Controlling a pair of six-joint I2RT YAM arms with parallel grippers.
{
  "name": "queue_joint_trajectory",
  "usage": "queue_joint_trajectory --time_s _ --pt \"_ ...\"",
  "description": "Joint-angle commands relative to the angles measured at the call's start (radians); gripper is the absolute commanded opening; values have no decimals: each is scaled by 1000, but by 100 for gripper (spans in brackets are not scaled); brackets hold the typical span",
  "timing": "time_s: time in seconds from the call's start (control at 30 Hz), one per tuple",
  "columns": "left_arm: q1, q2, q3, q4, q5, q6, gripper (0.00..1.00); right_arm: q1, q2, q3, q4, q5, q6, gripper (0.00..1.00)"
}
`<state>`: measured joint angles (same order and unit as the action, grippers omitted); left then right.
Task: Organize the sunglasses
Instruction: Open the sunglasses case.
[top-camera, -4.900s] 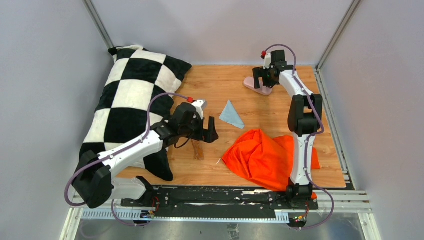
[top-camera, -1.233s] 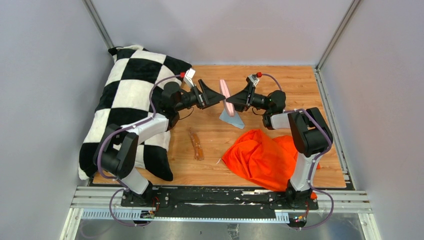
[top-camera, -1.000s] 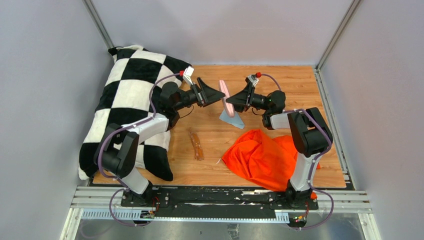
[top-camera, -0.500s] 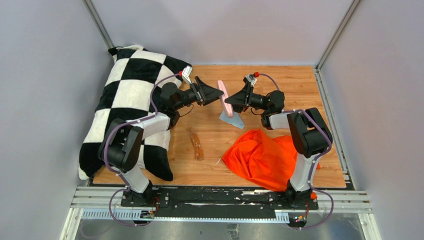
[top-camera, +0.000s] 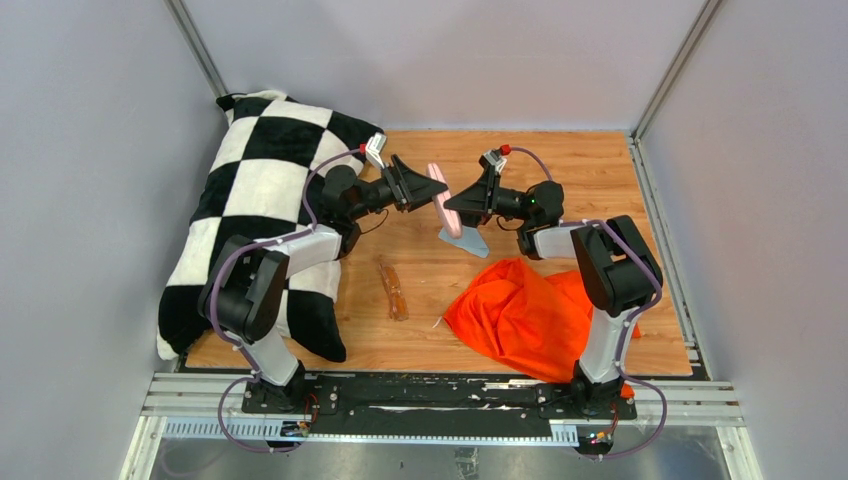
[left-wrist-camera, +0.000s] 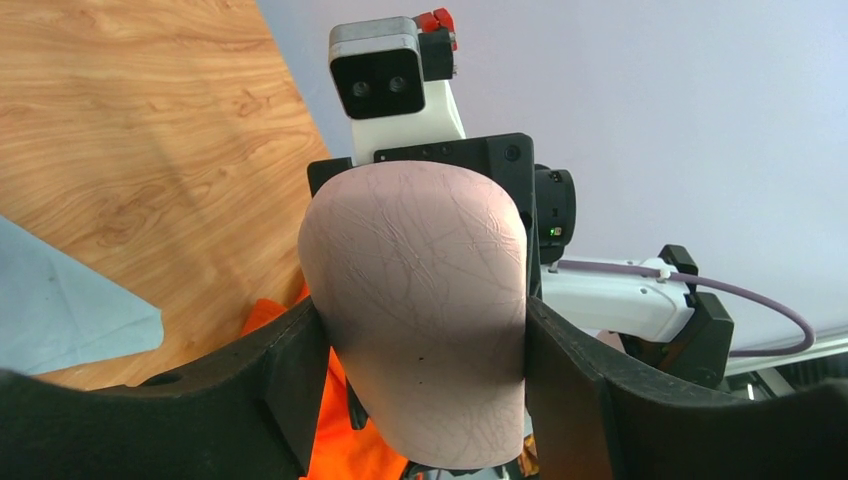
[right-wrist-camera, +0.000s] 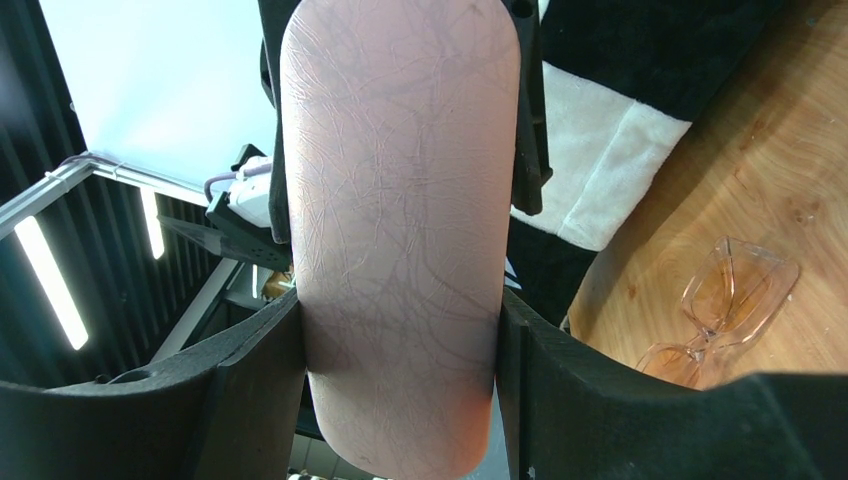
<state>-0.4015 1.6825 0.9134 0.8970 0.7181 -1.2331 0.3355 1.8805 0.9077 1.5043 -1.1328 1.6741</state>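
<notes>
While left gripper (top-camera: 428, 189) and right gripper (top-camera: 456, 205) clamp the pink case (top-camera: 441, 192) aloft, sunglasses (top-camera: 393, 290) lie nearer. Probably opening it: pull halves apart next.

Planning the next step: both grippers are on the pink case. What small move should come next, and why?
Probably ease the two apart slightly to open the pale pink oblong case: the left gripper and right gripper each clamp it, it looks shut, and the amber translucent sunglasses lie loose on the wooden table.
</notes>
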Motion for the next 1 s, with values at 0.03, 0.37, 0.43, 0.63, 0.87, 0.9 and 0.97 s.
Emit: queue_joint_trajectory --time_s 0.03,0.37,0.43,0.63,0.87,0.9,0.97 --pt "2 20 15 39 24 15 47 11 2 17 92 11 35 29" --pt "48 19 -3 211 112 -62 0 -20 20 -9 93 109 163 26" --pt "60 22 -10 276 124 -96 0 -21 24 0 92 128 197 25" --pt "82 53 -7 536 153 -238 0 -25 38 24 92 213 306 20" --pt "84 65 -4 641 190 -308 0 -35 70 35 93 289 390 17" --pt "84 63 -6 641 191 -306 0 -34 73 39 93 292 393 17" --pt "84 64 -9 640 192 -305 0 -34 74 44 93 301 400 17"
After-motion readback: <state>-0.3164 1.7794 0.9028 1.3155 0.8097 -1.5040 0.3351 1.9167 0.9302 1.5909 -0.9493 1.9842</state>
